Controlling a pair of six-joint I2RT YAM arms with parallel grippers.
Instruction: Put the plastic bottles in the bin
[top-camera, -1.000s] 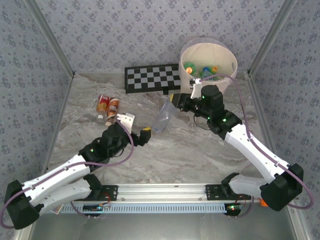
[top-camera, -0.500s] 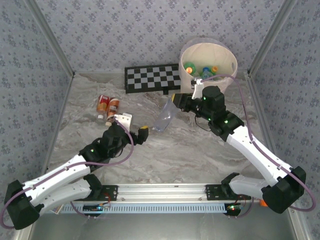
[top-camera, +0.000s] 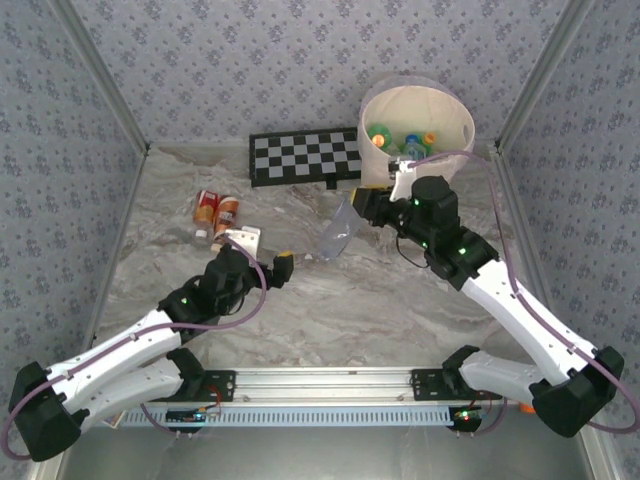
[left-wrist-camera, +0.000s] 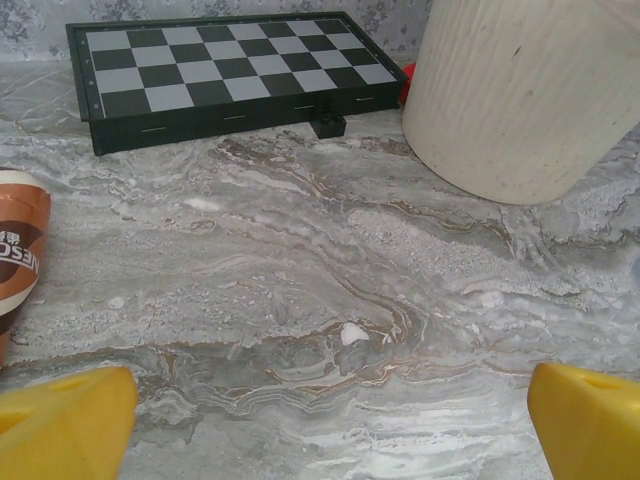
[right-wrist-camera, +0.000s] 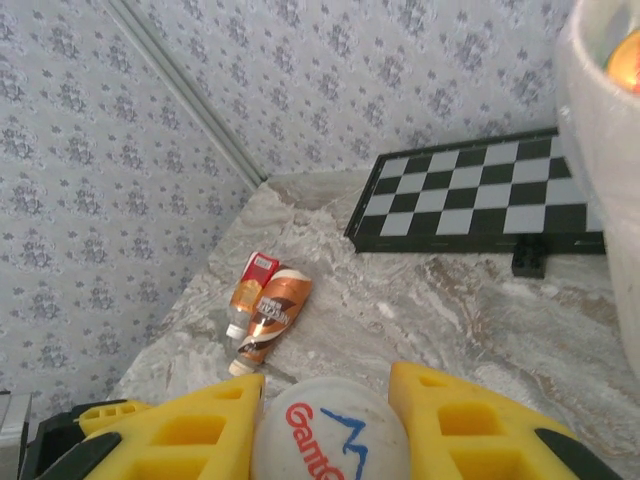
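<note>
My right gripper (top-camera: 360, 208) is shut on a clear plastic bottle (top-camera: 338, 232), which hangs tilted above the table just left of the bin (top-camera: 452, 112). In the right wrist view its white lettered cap (right-wrist-camera: 330, 440) sits between the yellow fingers (right-wrist-camera: 190, 420) of that gripper (right-wrist-camera: 326, 400). Several green and clear bottles (top-camera: 400, 140) lie inside the pale cream bin. Two orange-labelled bottles (top-camera: 216, 212) lie side by side at the left of the table, also seen from the right wrist (right-wrist-camera: 265, 305). My left gripper (top-camera: 267, 252) stands open and empty near them, fingertips (left-wrist-camera: 60, 420) wide apart.
A flat checkerboard (top-camera: 305, 155) lies at the back, left of the bin, with a small black block (left-wrist-camera: 326, 124) by its front edge. Patterned walls close in the table on three sides. The bin's wall (left-wrist-camera: 520, 90) rises at the far right of the left wrist view.
My right gripper has carried the clear bottle a little to the right, closer to the bin. The left arm has barely shifted.
</note>
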